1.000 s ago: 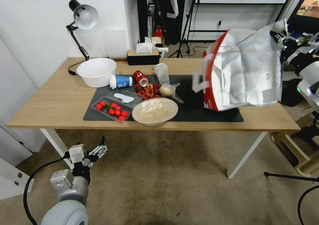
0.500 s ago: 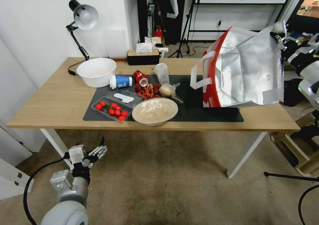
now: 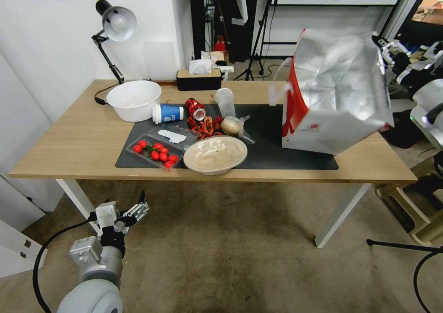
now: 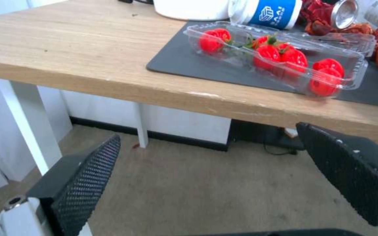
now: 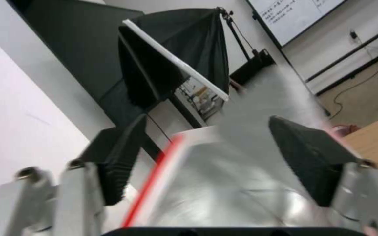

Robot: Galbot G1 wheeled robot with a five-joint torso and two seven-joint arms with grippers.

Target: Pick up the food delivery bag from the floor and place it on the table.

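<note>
The food delivery bag (image 3: 334, 91) stands on the table (image 3: 69, 142) at its right end, base partly on the dark grey mat (image 3: 277, 151) and partly on bare wood, tilted, its open foil-lined mouth gaping upward. A small round red logo shows on the white front panel, too small to read; a red side panel faces the clutter, and a white handle loops off the near-left rim. The right gripper (image 5: 206, 164) sits at the bag's upper right corner, its black fingers (image 5: 119, 157) spread wide with foil lying between them and nothing pinched. Left of the bag the mat has an open strip, then a lidded bowl (image 3: 215, 154), a clear tray of cherry tomatoes (image 4: 281, 59), a red can (image 3: 195, 109) on its side and a white paper cup with a blue sleeve (image 4: 267, 11) whose lettering I can't make out. A white bowl (image 3: 134, 99) and a desk lamp (image 3: 113, 31) sit at the far left, a tissue box (image 3: 199, 77) at the back edge. The bag's right side is close to the table's right end. The left gripper (image 4: 211, 170) hangs low beside the table's near-left leg over the grey-brown floor (image 3: 221, 257), fingers wide apart and empty. Behind are a white wall and tripods.
</note>
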